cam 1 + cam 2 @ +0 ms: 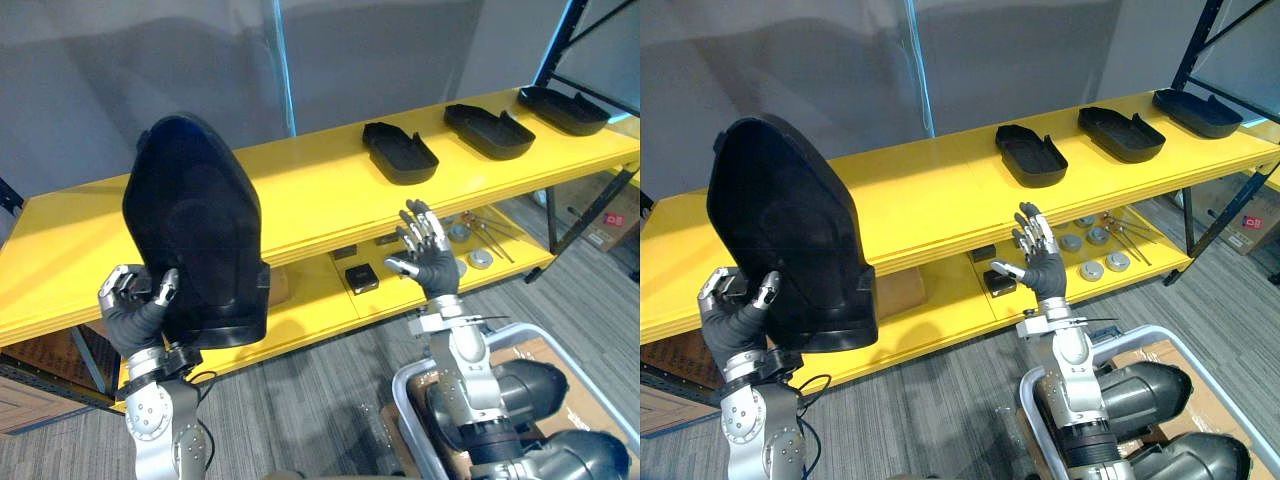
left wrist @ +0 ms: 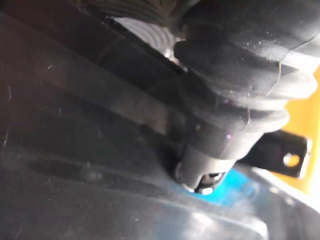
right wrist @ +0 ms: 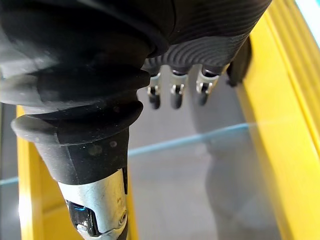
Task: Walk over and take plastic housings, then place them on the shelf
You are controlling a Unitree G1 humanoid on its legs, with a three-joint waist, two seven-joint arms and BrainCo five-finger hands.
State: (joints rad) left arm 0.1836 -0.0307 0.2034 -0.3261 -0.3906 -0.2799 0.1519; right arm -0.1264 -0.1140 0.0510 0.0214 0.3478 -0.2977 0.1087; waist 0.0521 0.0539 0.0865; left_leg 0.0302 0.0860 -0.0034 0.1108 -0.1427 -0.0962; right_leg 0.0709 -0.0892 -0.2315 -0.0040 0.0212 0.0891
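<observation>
Left hand [image 1: 135, 300] clamped on lower edge of housing [image 1: 190, 220], held upright before yellow shelf [image 1: 310, 200]. Right hand [image 1: 428, 262] spread, empty. Aim for bare stretch left of three parked housings [image 1: 400, 152]; tip it flat, set down gently before you let go.

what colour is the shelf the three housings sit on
Bright yellow: the top shelf board shows clearest in the left eye view.

Yellow shelf [image 1: 320, 195], two boards; upper board, toward its right end: three black plastic housings in a row, hollow side up, apart: left housing [image 1: 399, 153]; middle housing [image 1: 489, 130]; right housing [image 1: 563, 108]; lower board [image 1: 310, 312]: small black box [image 1: 361, 277]; round metal discs [image 1: 1118, 262]; thin metal rods [image 1: 497, 240].
</observation>
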